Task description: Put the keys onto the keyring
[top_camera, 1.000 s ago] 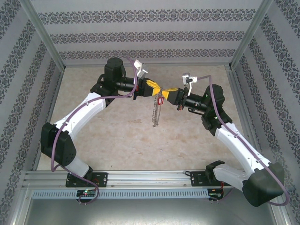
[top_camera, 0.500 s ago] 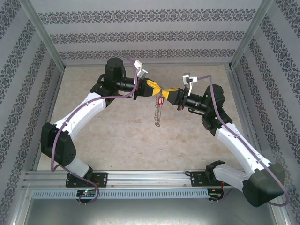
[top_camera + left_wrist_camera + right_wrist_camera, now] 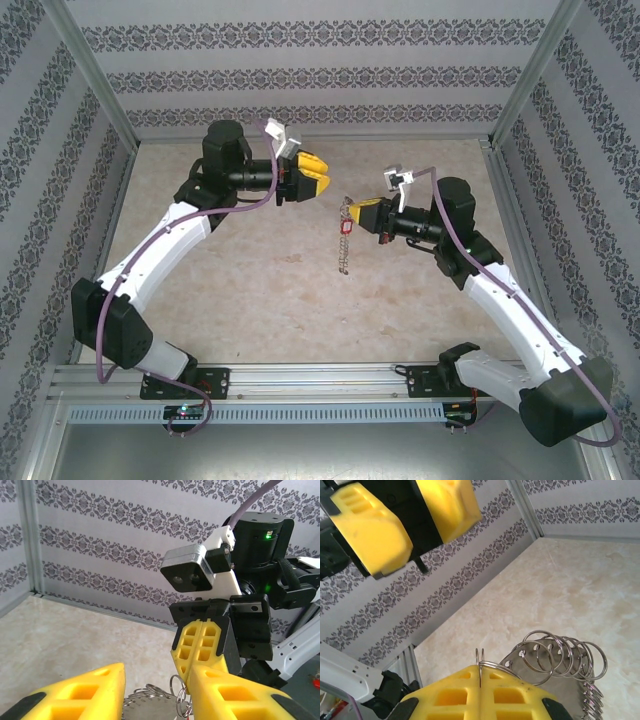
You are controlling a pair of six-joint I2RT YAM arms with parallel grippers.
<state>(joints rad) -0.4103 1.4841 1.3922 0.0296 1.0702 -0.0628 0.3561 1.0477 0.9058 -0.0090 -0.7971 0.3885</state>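
My right gripper [image 3: 354, 211] is shut on the top of the keyring [image 3: 345, 248], which hangs below it as a flat grey plate edged with small rings above the table. The key [image 3: 346, 226], with its red head, dangles on the keyring just under the fingers. In the right wrist view the gripper [image 3: 480, 669] pinches a thin ring edge, and the keyring's small rings [image 3: 563, 655] fan out to its right. My left gripper [image 3: 325, 176] stands open and empty, up and to the left, apart from the keyring. In the left wrist view its open tips [image 3: 157, 675] face the right gripper [image 3: 191, 664] and the keyring's rings [image 3: 165, 700].
A beige stone-patterned table [image 3: 250, 290] is closed in by patterned walls [image 3: 320, 70] at the back and both sides. A metal rail [image 3: 320, 380] with the arm bases runs along the near edge.
The left gripper has let go of the keyring, opened and drawn back up and to the left. The right gripper now holds the hanging keyring alone, slightly lower.
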